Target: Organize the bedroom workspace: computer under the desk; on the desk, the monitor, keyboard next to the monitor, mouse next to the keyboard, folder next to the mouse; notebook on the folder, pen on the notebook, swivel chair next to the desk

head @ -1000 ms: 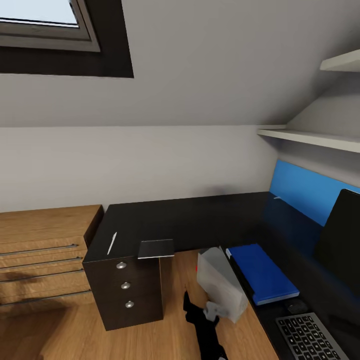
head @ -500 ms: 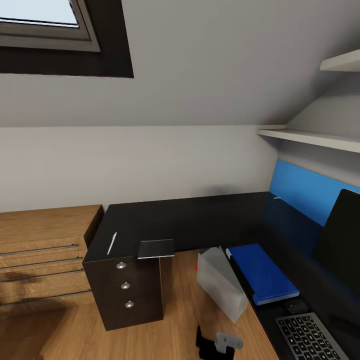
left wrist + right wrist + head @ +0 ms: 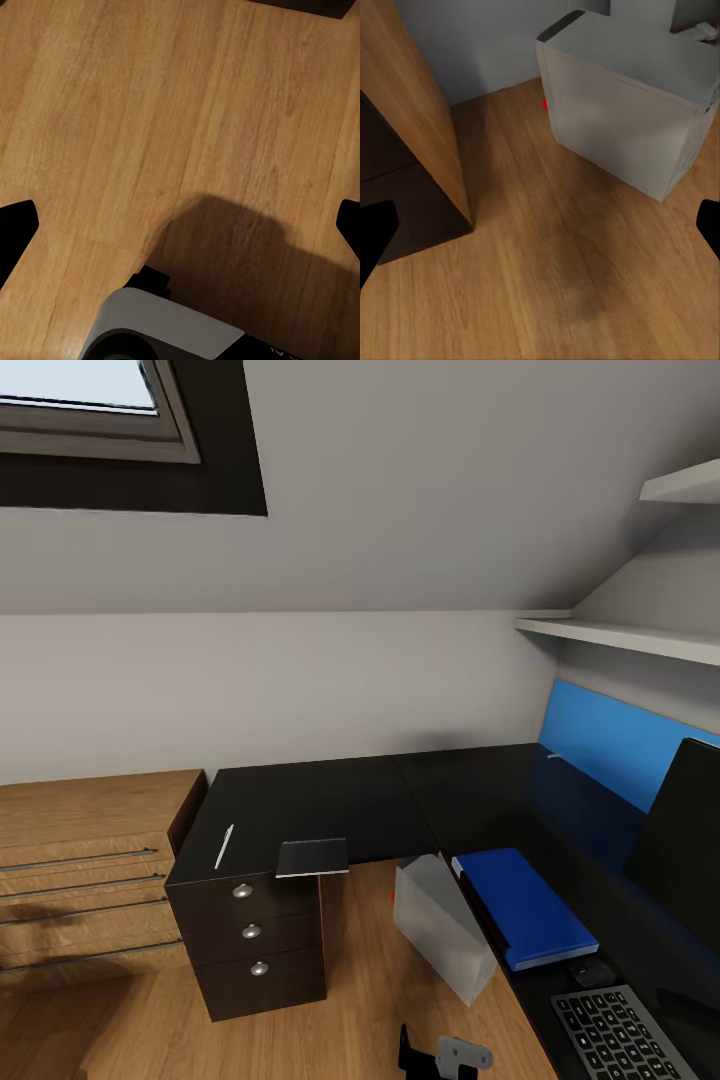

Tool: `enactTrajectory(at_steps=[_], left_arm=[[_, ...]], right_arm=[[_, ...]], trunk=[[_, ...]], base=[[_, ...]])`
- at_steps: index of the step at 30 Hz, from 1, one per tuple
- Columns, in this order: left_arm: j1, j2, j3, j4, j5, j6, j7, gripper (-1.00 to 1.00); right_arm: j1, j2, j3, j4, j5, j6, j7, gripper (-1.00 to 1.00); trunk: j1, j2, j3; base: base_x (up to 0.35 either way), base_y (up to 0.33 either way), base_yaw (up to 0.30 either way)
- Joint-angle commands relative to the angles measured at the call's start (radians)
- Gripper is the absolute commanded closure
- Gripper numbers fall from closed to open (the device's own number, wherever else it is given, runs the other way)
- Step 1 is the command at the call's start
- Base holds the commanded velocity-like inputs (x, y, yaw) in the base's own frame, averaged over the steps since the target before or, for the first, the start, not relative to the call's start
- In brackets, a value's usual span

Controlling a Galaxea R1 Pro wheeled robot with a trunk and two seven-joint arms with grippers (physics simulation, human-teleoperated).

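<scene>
Computer (image 3: 622, 105) on the floor well beyond the right fingers (image 3: 540, 225), spread wide, empty.

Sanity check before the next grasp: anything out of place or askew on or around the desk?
Yes. The notebook overhangs the front edge of the desk above the drawers, with the pen lying loose beside it; neither is on the folder yet. The computer looks tilted on the floor, partly out from under the desk.

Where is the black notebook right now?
In the head view, the notebook lies on the desk's front edge above the drawers, with the white pen to its left.
</scene>
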Motion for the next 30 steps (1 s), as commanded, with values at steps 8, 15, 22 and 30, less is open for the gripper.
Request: enactTrajectory(at_steps=[8, 15, 22, 30], left_arm=[[-0.001, 0.001, -0.008, 0.0, 0.01, -0.006, 0.006, -1.0], [-0.001, 0.001, -0.008, 0.0, 0.01, -0.006, 0.006, -1.0], [-0.001, 0.002, -0.007, 0.0, 0.01, -0.006, 0.006, -1.0], [-0.001, 0.002, -0.007, 0.0, 0.009, -0.006, 0.006, -1.0]], right_arm=[[-0.001, 0.018, 0.009, 0.007, -0.003, -0.018, -0.007, -1.0], [-0.001, 0.037, 0.005, 0.052, -0.001, -0.025, -0.008, -1.0], [-0.001, 0.041, 0.003, 0.072, -0.001, -0.061, -0.015, -1.0], [-0.001, 0.041, 0.003, 0.083, -0.001, -0.061, -0.015, -1.0]], trunk=[[0.0, -0.001, -0.001], [0.0, -0.001, -0.004], [0.0, -0.001, -0.006], [0.0, -0.001, -0.006]], base=[[0.0, 0.0, 0.003], [0.0, 0.0, 0.126], [-0.082, 0.1, 0.155], [0.157, 0.213, 0.275]])
